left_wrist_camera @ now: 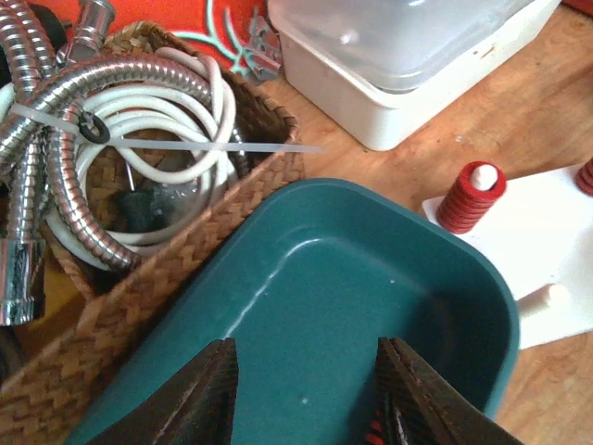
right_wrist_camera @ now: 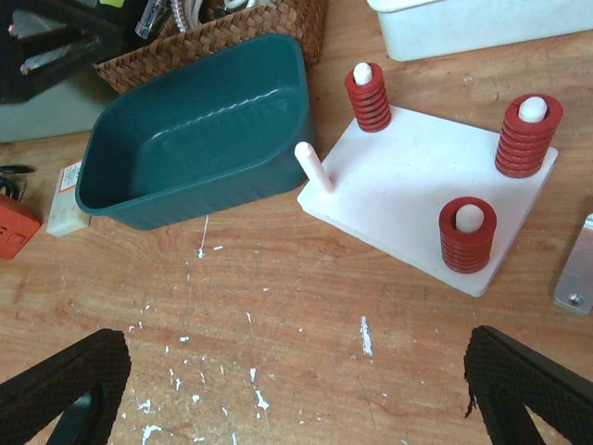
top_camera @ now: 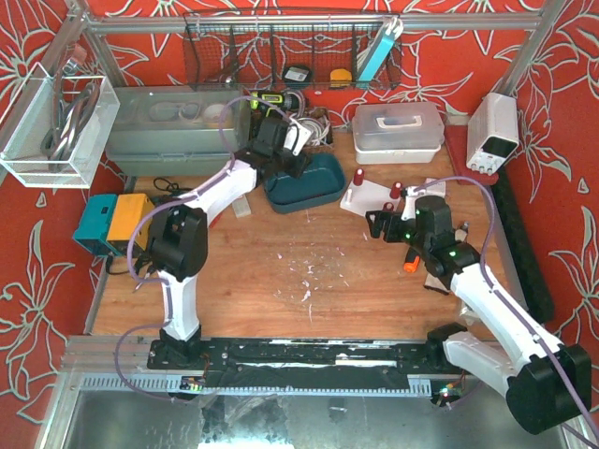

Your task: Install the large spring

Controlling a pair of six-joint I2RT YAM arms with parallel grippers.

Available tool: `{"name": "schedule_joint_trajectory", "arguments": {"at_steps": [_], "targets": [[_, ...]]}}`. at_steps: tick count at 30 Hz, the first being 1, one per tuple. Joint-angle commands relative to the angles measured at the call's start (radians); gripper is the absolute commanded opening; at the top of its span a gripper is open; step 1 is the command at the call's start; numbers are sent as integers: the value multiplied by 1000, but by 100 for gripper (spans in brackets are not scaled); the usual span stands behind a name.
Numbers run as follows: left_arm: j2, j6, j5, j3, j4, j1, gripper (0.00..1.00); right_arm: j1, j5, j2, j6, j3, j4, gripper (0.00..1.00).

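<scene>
My left gripper (left_wrist_camera: 306, 345) hangs above the teal bin (left_wrist_camera: 324, 278), jaws partly apart, with bare bin floor between the fingertips. A sliver of red coil (left_wrist_camera: 373, 432) shows at the bottom edge beside the right finger; I cannot tell whether it is the large spring or is touched. The white base plate (right_wrist_camera: 417, 185) carries three red springs on pegs (right_wrist_camera: 369, 95), (right_wrist_camera: 528, 134), (right_wrist_camera: 468, 234) and one bare peg (right_wrist_camera: 313, 165). My right gripper (right_wrist_camera: 296, 389) stands wide open over bare wood in front of the plate, holding nothing.
A wicker basket (left_wrist_camera: 139, 269) of metal hoses touches the bin's far side. A white lidded box (top_camera: 398, 131) sits behind the plate (top_camera: 370, 198). A metal bracket (right_wrist_camera: 576, 269) lies right of the plate. An orange item (top_camera: 409, 265) lies by the right arm.
</scene>
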Motion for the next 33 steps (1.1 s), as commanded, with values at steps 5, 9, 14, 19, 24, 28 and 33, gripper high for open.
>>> {"name": "schedule_joint_trajectory", "arguments": {"at_steps": [5, 9, 14, 19, 24, 28, 33], "targets": [[194, 136, 115, 259, -259, 19, 45, 11, 1, -82, -47, -16, -105, 99], [278, 173, 124, 390, -355, 19, 45, 11, 38, -116, -99, 29, -233, 99], [315, 201, 190, 428, -374, 18, 47, 12, 22, -111, -67, 22, -252, 99], [362, 219, 210, 446, -378, 18, 51, 12, 34, -110, -61, 18, -228, 99], [367, 190, 167, 455, -391, 18, 51, 12, 46, -111, -74, 53, -241, 99], [284, 80, 156, 427, -370, 16, 52, 12, 19, -125, -67, 118, -284, 99], [135, -66, 75, 301, -237, 7, 57, 11, 7, -169, -77, 153, -323, 99]]}}
